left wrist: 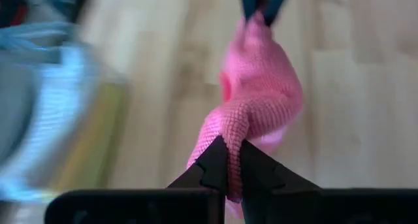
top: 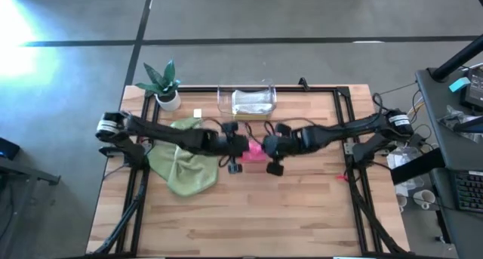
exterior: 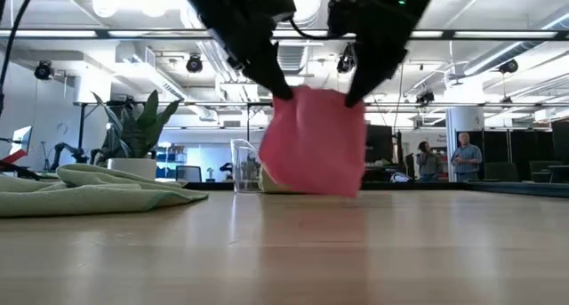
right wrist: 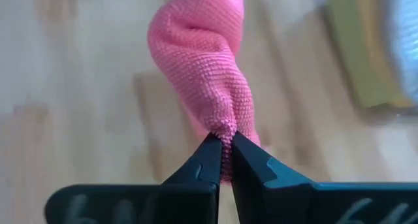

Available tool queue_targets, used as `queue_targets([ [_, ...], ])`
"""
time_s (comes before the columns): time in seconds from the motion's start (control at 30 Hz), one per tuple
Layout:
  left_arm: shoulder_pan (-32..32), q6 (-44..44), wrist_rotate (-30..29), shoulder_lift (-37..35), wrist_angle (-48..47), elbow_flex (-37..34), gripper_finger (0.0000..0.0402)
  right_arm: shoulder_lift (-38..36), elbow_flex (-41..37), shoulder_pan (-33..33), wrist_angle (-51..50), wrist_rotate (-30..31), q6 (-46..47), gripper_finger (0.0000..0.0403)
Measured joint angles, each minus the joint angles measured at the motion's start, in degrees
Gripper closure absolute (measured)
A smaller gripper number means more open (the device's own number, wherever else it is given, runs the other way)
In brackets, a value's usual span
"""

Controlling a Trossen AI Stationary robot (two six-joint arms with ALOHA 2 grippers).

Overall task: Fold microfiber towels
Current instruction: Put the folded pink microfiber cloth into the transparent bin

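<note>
Left gripper (left wrist: 227,160), right gripper (right wrist: 223,152) both clamp pink towel (exterior: 313,142) (low view: lifted, hanging).

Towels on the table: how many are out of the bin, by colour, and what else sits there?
Pink towel: 1, held up by the left gripper and right gripper
Green towel: 1, lying loose
Clear bin: 1, with cloths inside that I cannot count
Potted plant: 1
Total: 4
</note>
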Motion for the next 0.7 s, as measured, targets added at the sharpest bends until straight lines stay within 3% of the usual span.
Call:
queue_targets([
  [0.23, 7.3, 6.2, -0.7, -5.3, 0.2, 0.3, 0.0393, 0.0, 6.6, -8.7, -0.4, -0.1, -3.0, 0.0391],
  [0.47, 15.1, 15.0, -1.5, -6.1, 0.9, 3.9, 0.0393, 0.3, 13.1, -17.4, 0.3, -0.2, -7.7, 0.0392],
  [0.7, 23.7, 18.0, -1.5, -6.0, 8.4, 4.8, 0.0393, 2.0, 17.9, -26.6, 1.5, -0.3, -11.0, 0.0392],
])
